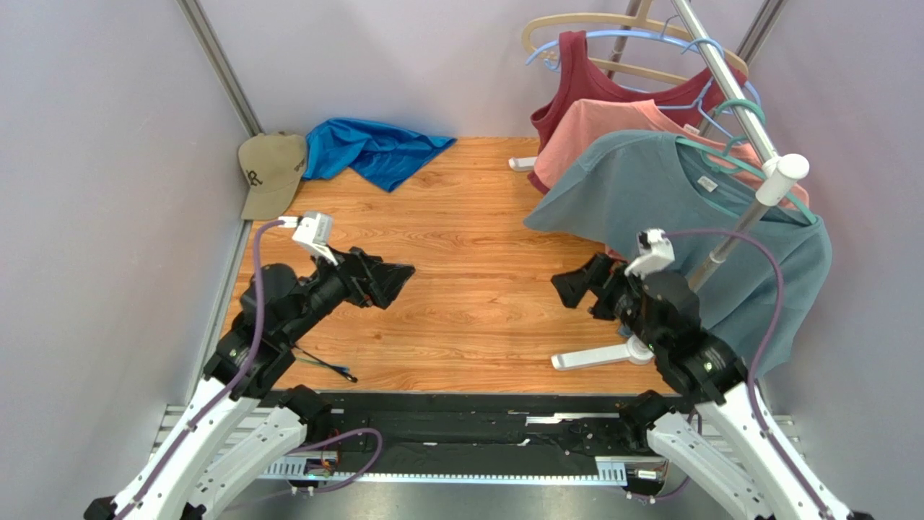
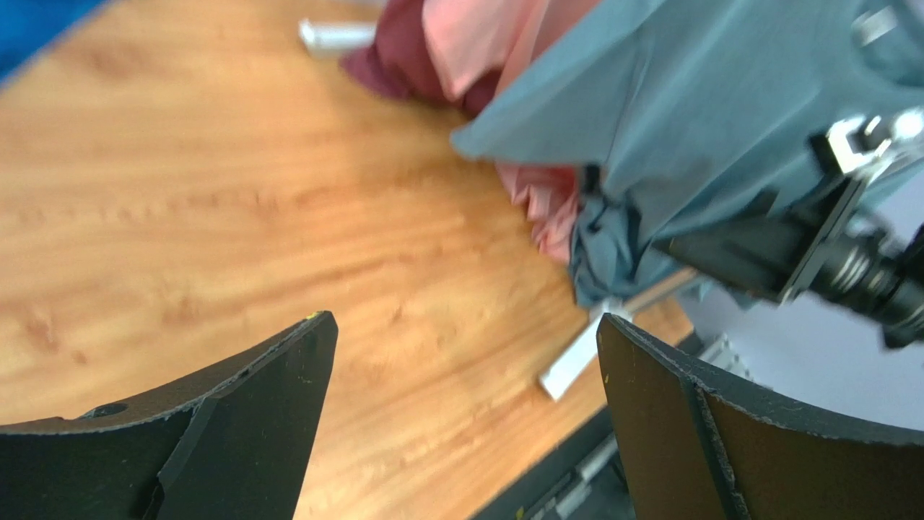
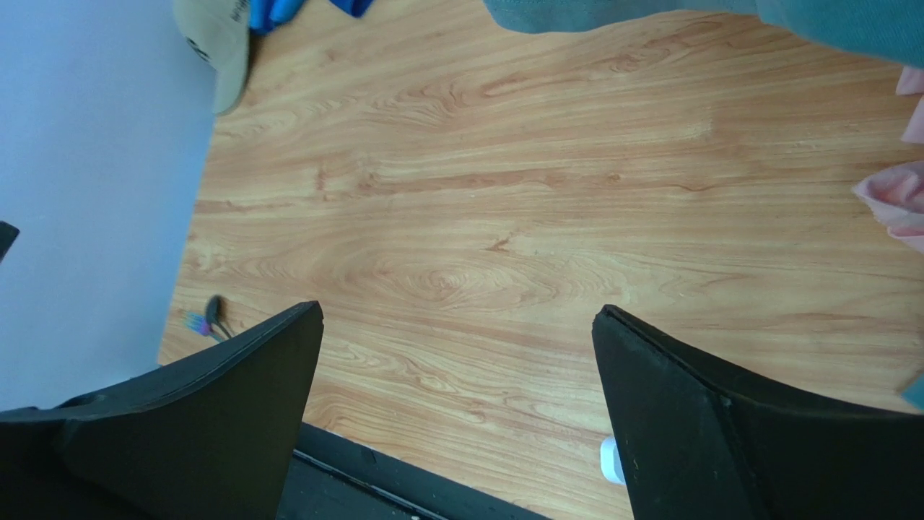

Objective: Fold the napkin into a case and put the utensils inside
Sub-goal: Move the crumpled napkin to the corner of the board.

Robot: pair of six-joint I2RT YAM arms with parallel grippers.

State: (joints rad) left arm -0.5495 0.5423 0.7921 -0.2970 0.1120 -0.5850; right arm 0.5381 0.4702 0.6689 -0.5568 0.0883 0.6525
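Though not yet folded, napkin [image 1: 374, 150] crumpled in a royal-blue heap at the far left corner of the wooden table [image 1: 477, 217], right against a tan cap [image 1: 269, 168] on its left; utensils [image 1: 325, 366] well apart from it, thin dark sticks with small coloured bits, flat on the wood at the near left edge just beside the left arm; only a blurred end of them in the right wrist view. Left gripper [image 1: 399, 284] above bare wood left of centre, fingers spread wide, nothing between them; right gripper [image 1: 569, 284] facing it from the right, equally wide and empty, near the hem of a teal-grey T-shirt [image 1: 672, 206]. Behind that shirt on the rack, a salmon-pink shirt [image 1: 607, 125] and a maroon tank top [image 1: 575, 81], each on a hanger; white rack foot [image 1: 597, 355] flat on the wood close to the right arm.
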